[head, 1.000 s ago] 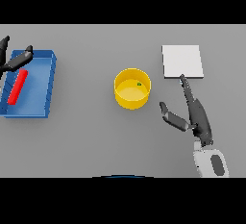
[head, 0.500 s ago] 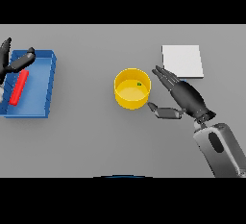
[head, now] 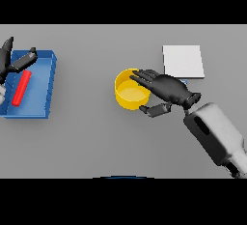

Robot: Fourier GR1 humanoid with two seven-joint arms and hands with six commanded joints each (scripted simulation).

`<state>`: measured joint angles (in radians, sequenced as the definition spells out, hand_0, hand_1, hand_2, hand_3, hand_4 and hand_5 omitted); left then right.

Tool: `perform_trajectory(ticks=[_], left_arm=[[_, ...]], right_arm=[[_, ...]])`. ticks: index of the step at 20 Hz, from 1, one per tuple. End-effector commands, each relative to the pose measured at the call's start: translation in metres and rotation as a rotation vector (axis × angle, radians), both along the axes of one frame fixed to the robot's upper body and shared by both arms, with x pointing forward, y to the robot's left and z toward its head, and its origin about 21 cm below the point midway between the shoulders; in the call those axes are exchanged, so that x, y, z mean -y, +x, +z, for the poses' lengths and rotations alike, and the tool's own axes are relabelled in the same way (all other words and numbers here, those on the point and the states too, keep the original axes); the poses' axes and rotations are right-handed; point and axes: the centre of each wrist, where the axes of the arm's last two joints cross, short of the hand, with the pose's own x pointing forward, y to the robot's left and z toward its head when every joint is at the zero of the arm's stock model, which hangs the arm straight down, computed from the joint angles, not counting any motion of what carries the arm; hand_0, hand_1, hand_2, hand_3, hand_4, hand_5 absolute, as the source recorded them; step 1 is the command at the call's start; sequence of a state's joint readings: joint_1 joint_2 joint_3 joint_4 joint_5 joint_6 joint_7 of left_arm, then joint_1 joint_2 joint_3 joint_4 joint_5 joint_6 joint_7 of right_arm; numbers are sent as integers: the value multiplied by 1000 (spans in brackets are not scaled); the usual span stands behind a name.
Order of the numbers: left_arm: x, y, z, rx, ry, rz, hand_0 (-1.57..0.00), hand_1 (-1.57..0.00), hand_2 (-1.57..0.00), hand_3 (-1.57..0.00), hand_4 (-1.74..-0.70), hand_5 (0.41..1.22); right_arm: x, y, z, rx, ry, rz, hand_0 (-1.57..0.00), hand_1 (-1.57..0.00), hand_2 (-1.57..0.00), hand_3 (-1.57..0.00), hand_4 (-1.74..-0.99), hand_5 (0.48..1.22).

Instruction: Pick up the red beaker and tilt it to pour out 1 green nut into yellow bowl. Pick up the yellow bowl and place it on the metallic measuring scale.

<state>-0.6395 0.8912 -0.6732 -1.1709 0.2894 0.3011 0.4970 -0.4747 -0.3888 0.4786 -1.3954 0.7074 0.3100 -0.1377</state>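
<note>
The yellow bowl [head: 126, 93] stands at the table's middle. My right hand [head: 171, 89] reaches in from the right, open, its straight fingers lying over the bowl's right rim and its thumb [head: 154, 109] outside the bowl at the lower right. The fingers partly hide the green nut. At the far left, the red beaker [head: 21, 88] lies on its side in the blue tray [head: 50, 81]. My left hand [head: 23, 61] hovers open over the tray's upper left corner, apart from the beaker. The flat, pale measuring scale [head: 182, 61] lies behind my right hand.
My right hand has moved left and forward from beside the scale to the bowl; its fingers now cover the bowl's right rim. My left hand and the beaker have barely moved.
</note>
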Motion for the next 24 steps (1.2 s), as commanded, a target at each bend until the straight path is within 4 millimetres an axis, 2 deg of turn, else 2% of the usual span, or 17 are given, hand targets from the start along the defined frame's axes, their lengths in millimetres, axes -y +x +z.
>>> perform_trajectory(ticks=[1,8,9,12,16,21,23,24], left_arm=[[-1,1,-2,-4,9,2,1,1,1,1,-797,718],[-6,3,-1,-3,10,-4,1,1,1,1,-795,729],[-8,2,-3,-3,4,-10,1,1,1,1,-795,732],[-4,2,5,5,7,-8,1,1,1,1,-797,734],[-9,3,0,-9,7,0,1,1,1,1,-799,738],[-9,5,-1,-4,14,-3,1,1,1,1,-793,729],[-9,5,3,5,16,-9,1,1,1,1,-792,725],[-9,3,1,4,11,-11,1,1,1,1,-792,723]], right_arm=[[-5,7,3,-7,-23,11,1,1,1,1,-1277,677],[-26,23,-9,-81,-118,105,1,1,1,1,-1243,682],[-23,23,-10,-88,-128,125,1,1,1,1,-1250,681],[-33,27,-15,-117,-184,140,1,1,1,1,-1281,674],[-38,31,-18,-139,-249,146,1,1,1,1,-1303,674],[-47,34,-22,-143,-308,154,1,1,-4,-11,-1308,729],[-49,35,-20,-145,-327,150,-16,-40,-68,-94,-1339,784],[-47,34,-21,-144,-342,160,-93,-107,-133,-160,-1362,820]])
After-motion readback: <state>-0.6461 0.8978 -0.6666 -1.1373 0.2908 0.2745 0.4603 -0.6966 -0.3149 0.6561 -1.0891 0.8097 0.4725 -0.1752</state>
